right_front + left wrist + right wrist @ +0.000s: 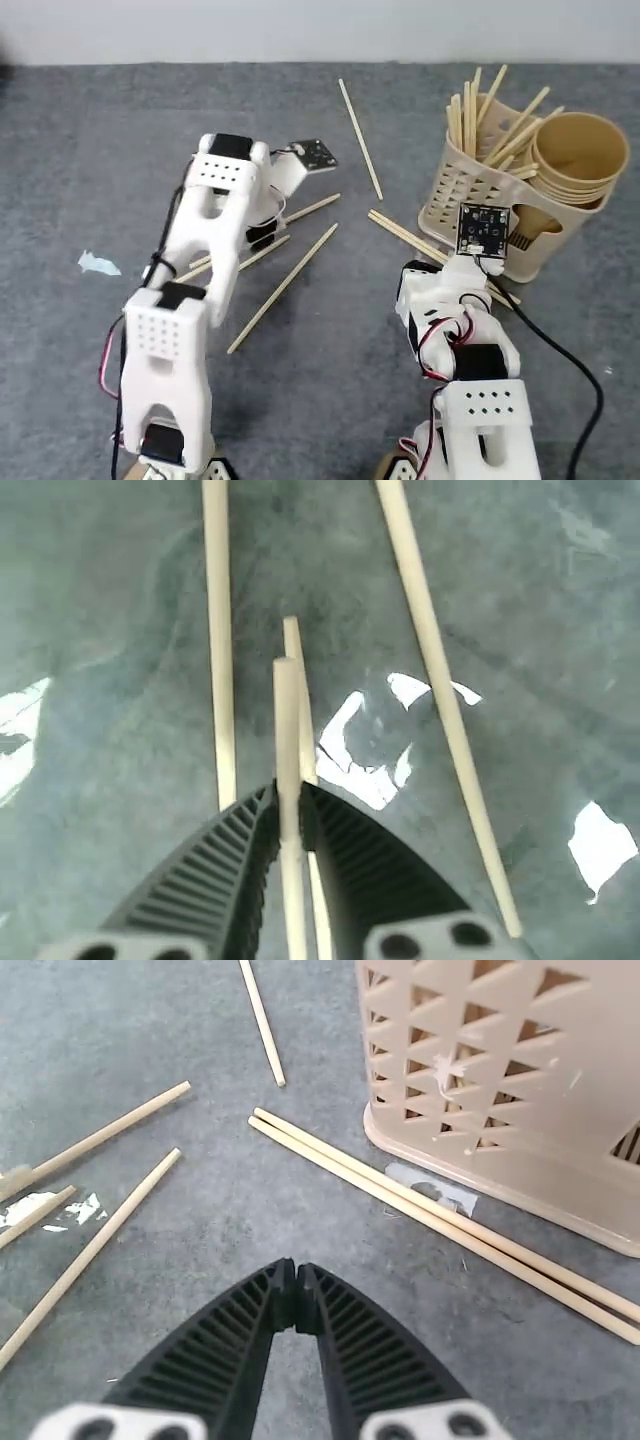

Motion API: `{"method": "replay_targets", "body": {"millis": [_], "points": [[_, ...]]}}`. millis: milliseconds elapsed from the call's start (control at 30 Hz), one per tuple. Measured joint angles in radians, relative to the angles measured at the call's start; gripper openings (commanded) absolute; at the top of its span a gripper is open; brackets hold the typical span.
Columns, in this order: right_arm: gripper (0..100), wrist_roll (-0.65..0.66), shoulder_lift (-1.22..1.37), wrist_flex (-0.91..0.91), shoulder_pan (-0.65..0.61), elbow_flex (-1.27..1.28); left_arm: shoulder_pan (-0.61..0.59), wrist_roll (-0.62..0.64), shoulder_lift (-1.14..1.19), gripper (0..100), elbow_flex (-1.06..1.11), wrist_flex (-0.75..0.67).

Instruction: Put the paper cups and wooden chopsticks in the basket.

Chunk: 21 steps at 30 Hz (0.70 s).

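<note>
Clenched on a single chopstick (286,730) at its very tips, the left pincer (290,815) is held low over the desk (120,630), with a second stick (293,645) just beneath it. The right pincer (296,1305) is closed on nothing; a pair of chopsticks (420,1205) lies ahead of it, beside the basket (520,1080) where the paper cups (580,155) are stacked. Pinched so narrowly, the chopstick could be swivelled or dropped when lifted, or snagged on the crowded basket rim.

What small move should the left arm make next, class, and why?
Probably a brief opening of the fingers, staying low, to close them again. The left gripper is shut on a chopstick, low over the table with other chopsticks close beside it. The basket stands well apart, so the stick likely needs a firmer grip before it is carried over.
</note>
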Motion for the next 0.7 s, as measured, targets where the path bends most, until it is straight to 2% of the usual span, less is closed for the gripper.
{"method": "replay_targets", "body": {"millis": [200,633,700], "points": [[1.9,0.000,0.000,0.000,0.000,0.000,-0.002,0.000,0.141,10,-0.164,0.049],[1.9,0.021,0.000,0.000,0.000,0.000,0.005,0.000,0.153,10,-0.192,0.049],[1.9,0.021,0.000,0.000,0.000,0.000,0.005,0.000,0.153,14,-0.192,0.049]]}}
